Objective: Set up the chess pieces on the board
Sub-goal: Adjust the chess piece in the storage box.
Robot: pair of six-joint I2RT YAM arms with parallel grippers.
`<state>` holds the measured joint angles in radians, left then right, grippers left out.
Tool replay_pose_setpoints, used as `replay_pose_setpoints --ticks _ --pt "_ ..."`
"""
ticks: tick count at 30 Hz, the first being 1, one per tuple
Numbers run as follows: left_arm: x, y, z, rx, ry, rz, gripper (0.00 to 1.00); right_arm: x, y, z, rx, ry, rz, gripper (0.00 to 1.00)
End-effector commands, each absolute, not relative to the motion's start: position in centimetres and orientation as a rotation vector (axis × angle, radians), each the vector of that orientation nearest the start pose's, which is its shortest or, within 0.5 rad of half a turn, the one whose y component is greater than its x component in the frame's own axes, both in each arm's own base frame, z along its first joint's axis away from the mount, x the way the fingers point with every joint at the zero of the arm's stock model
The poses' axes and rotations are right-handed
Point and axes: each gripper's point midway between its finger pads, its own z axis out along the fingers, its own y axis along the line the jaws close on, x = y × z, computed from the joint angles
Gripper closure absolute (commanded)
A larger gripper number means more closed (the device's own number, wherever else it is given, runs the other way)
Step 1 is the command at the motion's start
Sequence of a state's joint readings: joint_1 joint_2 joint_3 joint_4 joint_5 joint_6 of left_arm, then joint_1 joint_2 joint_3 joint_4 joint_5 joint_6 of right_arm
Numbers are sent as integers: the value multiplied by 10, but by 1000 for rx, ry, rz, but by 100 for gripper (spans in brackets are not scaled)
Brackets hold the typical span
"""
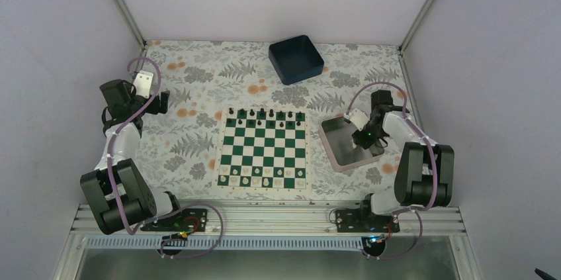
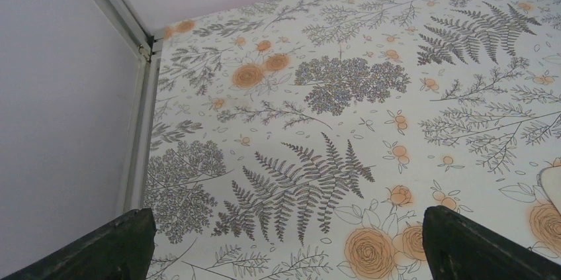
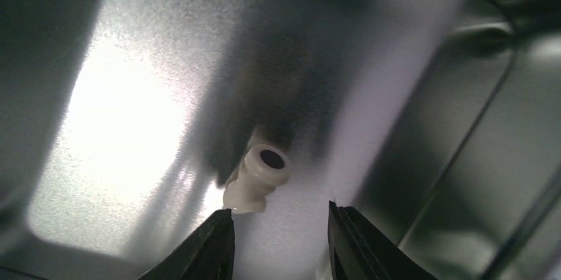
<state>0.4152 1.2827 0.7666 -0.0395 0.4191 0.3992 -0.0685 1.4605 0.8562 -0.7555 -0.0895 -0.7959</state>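
Note:
The green and white board (image 1: 264, 151) lies in the middle of the table. Several white chess pieces (image 1: 264, 175) stand along its near rows, and black pieces (image 1: 264, 118) line the far edge. In the right wrist view one cream chess piece (image 3: 259, 177) lies on its side on the floor of the silver tray (image 3: 132, 114), hollow base toward the camera. My right gripper (image 3: 281, 220) is open just short of it, the left fingertip (image 3: 221, 230) almost touching the piece. My left gripper (image 2: 288, 240) is wide open and empty above the floral cloth, far left of the board.
The silver tray (image 1: 333, 147) sits right of the board with my right gripper (image 1: 369, 142) lowered into it. A dark blue bin (image 1: 296, 59) stands at the back. My left gripper (image 1: 161, 102) hovers near the left wall. The tray's wall (image 3: 463, 114) rises close on the right.

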Motion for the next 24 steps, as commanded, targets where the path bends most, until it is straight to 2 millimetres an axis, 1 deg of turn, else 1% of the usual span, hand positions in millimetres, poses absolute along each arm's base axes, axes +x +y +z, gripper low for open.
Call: replay_pose_setpoints --ticks 1,9,16,20,21,24 --pt "378 89 181 230 2040 39 0 268 2 29 -1061 2748 86 61" --pt "379 89 177 230 2049 34 0 273 0 19 -1045 2753 107 64" --pt "379 90 176 229 2052 38 0 274 3 8 -1052 2757 145 72" --pt "379 90 176 229 2054 39 0 275 3 8 -1059 2748 141 76" --pt "379 90 176 230 2054 39 0 276 4 8 -1059 2743 142 78" --pt "379 90 176 230 2054 41 0 279 3 10 -1066 2727 127 90"
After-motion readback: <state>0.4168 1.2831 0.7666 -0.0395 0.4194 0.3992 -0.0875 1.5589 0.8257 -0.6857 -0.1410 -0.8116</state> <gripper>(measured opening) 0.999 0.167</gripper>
